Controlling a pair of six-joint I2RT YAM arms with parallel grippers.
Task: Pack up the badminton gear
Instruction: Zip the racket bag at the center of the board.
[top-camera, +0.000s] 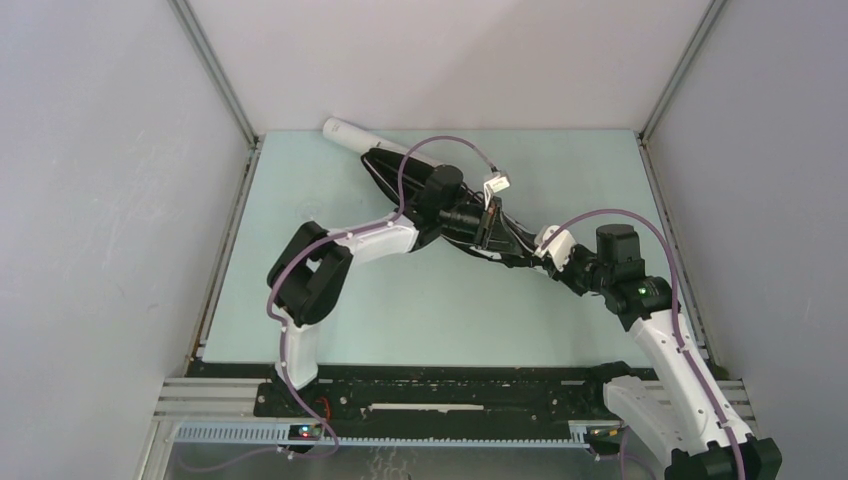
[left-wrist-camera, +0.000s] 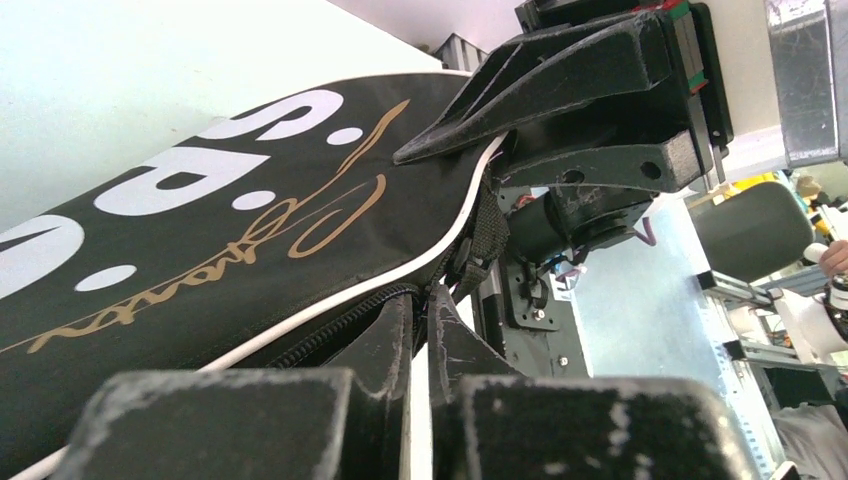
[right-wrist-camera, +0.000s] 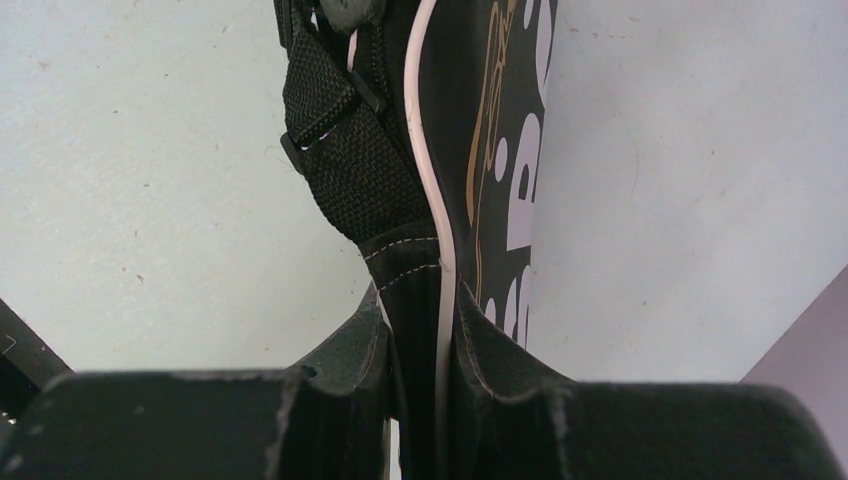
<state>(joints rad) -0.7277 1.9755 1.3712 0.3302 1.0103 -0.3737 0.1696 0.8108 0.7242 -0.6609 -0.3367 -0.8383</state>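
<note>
tube (top-camera: 350, 133): white, lying at far left of worktop (top-camera: 420, 320), its near end touching or tucked under the bag's wide end, can't tell which.
bag (left-wrist-camera: 200, 250): black, white lettering plus gold script, lies diagonal from the tube toward centre-right, partly lifted between both arms.
left claw (left-wrist-camera: 425, 335): closed nearly flat at the bag's zipper (left-wrist-camera: 330, 333), right where the teeth end. Probably on the pull, but the pull itself isn't visible.
right claw (right-wrist-camera: 420, 330): closed, pinching the bag's narrow end across the white piping (right-wrist-camera: 440, 230), just below the webbing strap (right-wrist-camera: 350, 170).
step (guess): zipping the bag, right claw anchoring, left claw dragging the slider.
risk 1: tiny bite on the zipper, so the fingers could slide off the pull if it jams on fabric.
risk 2: right pinch sits on a thin edge, so a hard pull from the left may drag the fabric out.
risk 3: claws are near each other, so they may collide as the slider starts to move.
risk 4: the bag shifting could nudge the tube toward the worktop's far left edge.
hidden: racquets and shuttlecocks not seen anywhere. Could be inside bag or tube, can't tell.
hidden: overhead, the arms cover most of the bag's middle, so how far the zip is shut is unclear.
hidden: tube cap and contents not readable.
</note>
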